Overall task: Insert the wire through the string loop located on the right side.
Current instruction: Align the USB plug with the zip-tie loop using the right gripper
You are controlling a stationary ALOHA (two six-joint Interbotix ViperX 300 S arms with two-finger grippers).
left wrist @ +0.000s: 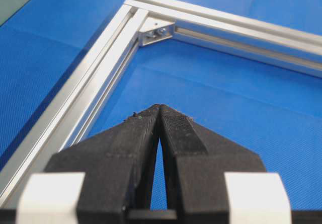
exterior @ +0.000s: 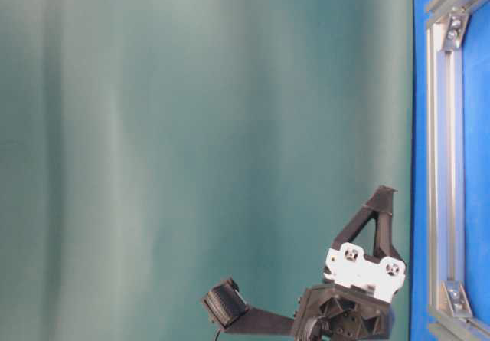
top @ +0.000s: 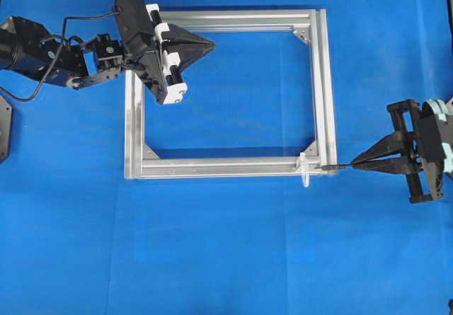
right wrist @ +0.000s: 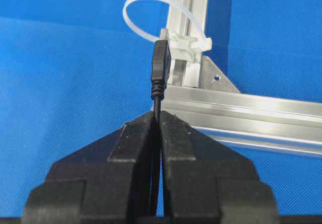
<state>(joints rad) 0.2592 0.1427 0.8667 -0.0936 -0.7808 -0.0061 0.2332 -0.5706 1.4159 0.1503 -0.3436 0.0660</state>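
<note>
Overhead: the right gripper (top: 354,163) has its fingers clamped on the wire (top: 338,165), whose plug tip lies just beside the near right corner of the aluminium frame (top: 219,166), pointing at the whitish string loop (top: 304,171) fixed to the near bar. The left gripper (top: 211,44) hangs over the frame's far left corner, fingers together and holding nothing. The desk (top: 226,258) is covered in plain blue cloth.

Table level: only one arm's gripper shows against a teal curtain (exterior: 191,126), with a strip of the frame along the right edge.

Left wrist: the left fingers (left wrist: 146,121) meet at their tips above the blue cloth, a corner bracket (left wrist: 157,31) ahead.

Right wrist: the plug stands upright from the closed right fingers (right wrist: 138,133), its end close before the loop, which arches off the bar to the left. Whether the tip has entered the loop cannot be told. To thread cleanly, the plug likely needs nudging towards the open arch rather than the loop's clasp, then a slow, straight push, since the cable beyond the grip may flex.
</note>
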